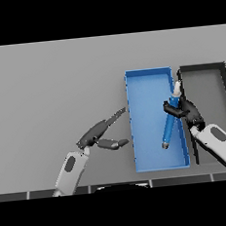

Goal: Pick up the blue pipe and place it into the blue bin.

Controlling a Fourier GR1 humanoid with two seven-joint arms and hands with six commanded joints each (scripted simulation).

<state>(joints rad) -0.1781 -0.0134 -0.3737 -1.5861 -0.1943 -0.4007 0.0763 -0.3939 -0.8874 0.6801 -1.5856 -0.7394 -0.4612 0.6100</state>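
Observation:
The blue pipe (169, 124), with a pale tip at its far end, hangs tilted over the right part of the blue bin (144, 87). My right hand (188, 111) is shut on the pipe's upper half, its thumb and fingers curled round it from the right. The pipe's lower end points down toward the bin's floor; I cannot tell whether it touches. My left hand (98, 133) rests over the table to the left of the bin, fingers straight and thumb spread, holding nothing.
A black bin (206, 68) stands right beside the blue bin, its right side partly hidden by my right forearm. The grey table (49, 91) stretches to the left and back.

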